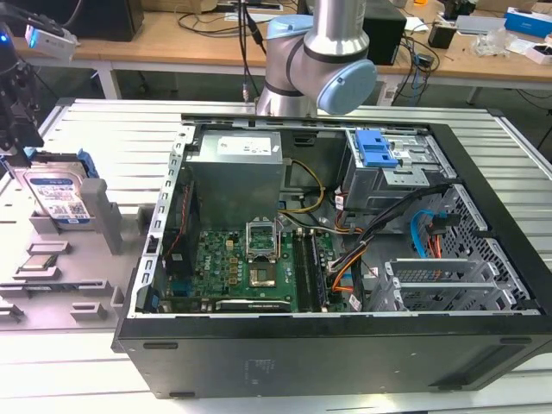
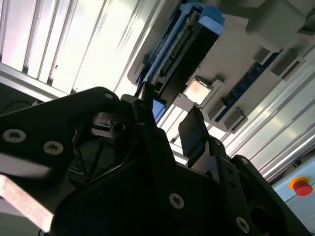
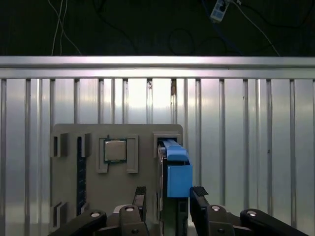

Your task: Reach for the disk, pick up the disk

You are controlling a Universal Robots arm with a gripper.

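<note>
The reach looks nearly done: the gripper (image 3: 170, 195) hangs over the disk (image 1: 57, 197), which stands on edge in a grey fixture (image 3: 66, 187) on the table (image 3: 246, 147). The jaws are spread, one on either side of its blue bracket (image 3: 178, 179) and not clamped, so the lift is not yet done.

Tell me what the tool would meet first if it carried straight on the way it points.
The disk, on edge in the grey holder; the tool is open, its fingers lined up either side. Distance is unclear.
</note>
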